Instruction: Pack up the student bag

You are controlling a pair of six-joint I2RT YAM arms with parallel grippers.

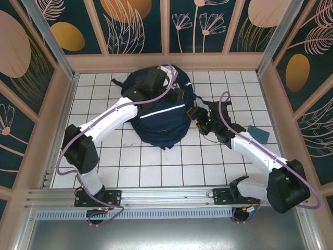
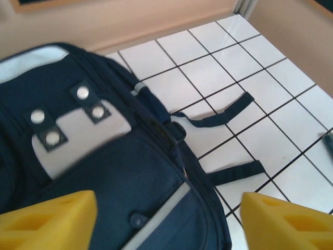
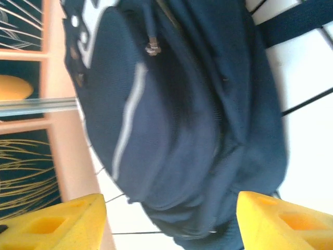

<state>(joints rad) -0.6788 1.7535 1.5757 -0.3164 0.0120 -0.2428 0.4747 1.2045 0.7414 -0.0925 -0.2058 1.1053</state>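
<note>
Centrally on the white tiled table (image 1: pixel 130 166) lies the student bag (image 1: pixel 158 122). The left gripper (image 1: pixel 179 95) hovers over its top, the right gripper (image 1: pixel 195 113) just beside its right edge, both with fingers apart and empty. A small teal book (image 1: pixel 258 134) lies well apart rightward. Left wrist view reveals loose straps (image 2: pixel 229 107) and a grey studded patch (image 2: pixel 78 130); right wrist view, a zipper pull (image 3: pixel 152 48).
</note>
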